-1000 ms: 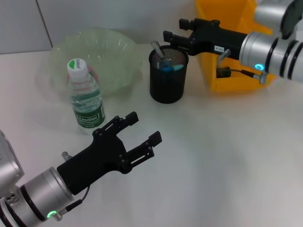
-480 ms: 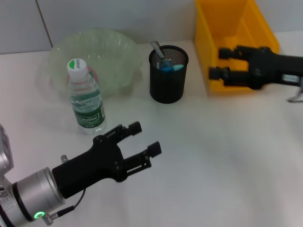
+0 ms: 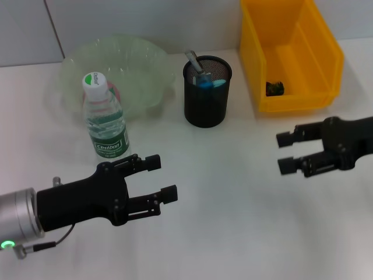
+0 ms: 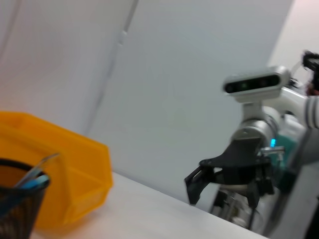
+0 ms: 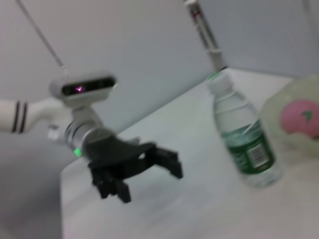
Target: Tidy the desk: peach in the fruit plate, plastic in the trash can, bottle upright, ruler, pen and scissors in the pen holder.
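Two arms, much alike. Left gripper (image 3: 160,177) black all over, with a boxy black body and two thin black fingers (image 3: 152,160) ending in small square tips. Behind it a round shiny silver wrist with a black ring, a small green light near the bottom, and a thin dark cable looping under. Right gripper (image 3: 287,153) black too, same square-tipped fingers (image 3: 285,139), same blocky body. Seen from the left wrist view, the right arm has a silver wrist with a blue-green light, and a grey camera bar with a dark front sitting on top.
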Robot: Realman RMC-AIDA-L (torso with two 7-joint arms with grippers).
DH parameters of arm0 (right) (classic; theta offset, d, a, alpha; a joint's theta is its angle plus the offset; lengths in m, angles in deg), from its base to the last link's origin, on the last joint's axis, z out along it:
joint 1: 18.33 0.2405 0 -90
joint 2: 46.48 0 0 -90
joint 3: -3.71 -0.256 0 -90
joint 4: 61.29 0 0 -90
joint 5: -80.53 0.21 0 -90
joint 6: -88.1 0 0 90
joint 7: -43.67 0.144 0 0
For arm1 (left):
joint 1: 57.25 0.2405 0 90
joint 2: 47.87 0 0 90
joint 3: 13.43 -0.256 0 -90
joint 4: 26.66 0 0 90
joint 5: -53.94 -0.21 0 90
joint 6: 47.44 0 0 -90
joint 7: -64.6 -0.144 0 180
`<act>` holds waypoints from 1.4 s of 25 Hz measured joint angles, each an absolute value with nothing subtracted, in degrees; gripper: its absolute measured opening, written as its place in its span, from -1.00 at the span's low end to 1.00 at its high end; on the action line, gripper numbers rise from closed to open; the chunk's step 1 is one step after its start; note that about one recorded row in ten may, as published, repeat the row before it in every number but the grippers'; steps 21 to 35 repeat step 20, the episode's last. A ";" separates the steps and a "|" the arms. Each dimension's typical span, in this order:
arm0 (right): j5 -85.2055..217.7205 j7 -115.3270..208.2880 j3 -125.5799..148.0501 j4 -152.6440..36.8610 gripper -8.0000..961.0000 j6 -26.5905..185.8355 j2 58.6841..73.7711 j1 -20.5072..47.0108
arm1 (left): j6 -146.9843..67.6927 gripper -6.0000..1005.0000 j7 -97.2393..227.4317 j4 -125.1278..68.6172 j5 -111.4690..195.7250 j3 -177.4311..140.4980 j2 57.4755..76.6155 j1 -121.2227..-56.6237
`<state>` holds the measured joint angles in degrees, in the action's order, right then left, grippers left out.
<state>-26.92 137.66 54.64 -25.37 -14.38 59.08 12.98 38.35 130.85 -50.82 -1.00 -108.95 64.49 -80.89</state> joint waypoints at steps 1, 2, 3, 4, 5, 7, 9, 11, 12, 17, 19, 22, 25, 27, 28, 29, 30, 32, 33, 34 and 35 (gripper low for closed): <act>-28.22 137.94 54.99 -25.87 0.69 -14.95 59.68 13.51 | 39.89 0.61 131.89 -50.98 -5.51 -105.68 64.40 -82.05; -28.22 137.94 54.99 -25.87 0.69 -14.95 59.68 13.51 | 39.89 0.61 131.89 -50.98 -5.51 -105.68 64.40 -82.05; -28.99 137.97 55.07 -26.01 0.69 -15.15 60.09 13.64 | 40.82 0.61 132.42 -51.06 -8.25 -103.76 64.39 -82.95; -30.19 137.98 55.06 -26.14 0.69 -15.34 61.05 13.80 | 42.11 0.61 132.88 -51.17 -12.26 -101.28 64.39 -84.16; -30.19 137.98 55.06 -26.14 0.69 -15.34 61.05 13.80 | 42.11 0.61 132.88 -51.17 -12.26 -101.28 64.39 -84.16; -31.08 137.97 54.81 -25.97 0.69 -15.43 61.91 13.77 | 42.82 0.61 133.07 -51.56 -15.64 -99.28 64.38 -85.01; -31.56 137.89 54.60 -25.85 0.69 -15.38 62.52 13.46 | 43.41 0.61 133.73 -52.44 -19.62 -97.05 64.38 -85.56; -31.60 137.70 54.81 -26.01 0.69 -15.26 62.67 13.39 | 44.10 0.61 134.14 -52.55 -20.73 -96.07 64.38 -85.63; -31.60 137.70 54.81 -26.01 0.69 -15.26 62.67 13.39 | 44.10 0.61 134.14 -52.55 -20.73 -96.07 64.38 -85.63; -31.72 137.47 54.95 -26.11 0.69 -15.12 63.05 13.32 | 44.93 0.61 134.44 -52.59 -21.17 -95.44 64.35 -85.67; -31.74 137.43 54.97 -26.13 0.69 -15.10 63.19 13.42 | 45.02 0.61 134.54 -52.59 -21.31 -95.39 64.34 -85.69; -31.74 137.43 54.97 -26.13 0.69 -15.10 63.19 13.42 | 45.02 0.61 134.54 -52.59 -21.31 -95.39 64.34 -85.69; -31.74 137.43 54.97 -26.13 0.69 -15.10 63.19 13.42 | 45.02 0.61 134.54 -52.59 -21.31 -95.39 64.34 -85.69; -31.74 137.43 54.97 -26.13 0.69 -15.10 63.19 13.42 | 45.02 0.61 134.54 -52.59 -21.31 -95.39 64.34 -85.69; -31.74 137.43 54.97 -26.13 0.69 -15.10 63.19 13.42 | 45.02 0.61 134.54 -52.59 -21.31 -95.39 64.34 -85.69; -31.74 137.43 54.97 -26.13 0.69 -15.10 63.19 13.42 | 45.02 0.61 134.54 -52.59 -21.31 -95.39 64.34 -85.69; -31.74 137.43 54.97 -26.13 0.69 -15.10 63.19 13.42 | 45.02 0.61 134.54 -52.59 -21.31 -95.39 64.34 -85.69; -31.74 137.43 54.97 -26.13 0.69 -15.10 63.19 13.42 | 45.02 0.61 134.54 -52.59 -21.31 -95.39 64.34 -85.69; -31.74 137.43 54.97 -26.13 0.69 -15.10 63.19 13.42 | 45.02 0.61 134.54 -52.59 -21.31 -95.39 64.34 -85.69; -31.74 137.43 54.97 -26.13 0.69 -15.10 63.19 13.42 | 45.02 0.61 134.54 -52.59 -21.31 -95.39 64.34 -85.69; -31.74 137.43 54.97 -26.13 0.69 -15.10 63.19 13.42 | 45.02 0.61 134.54 -52.59 -21.31 -95.39 64.34 -85.69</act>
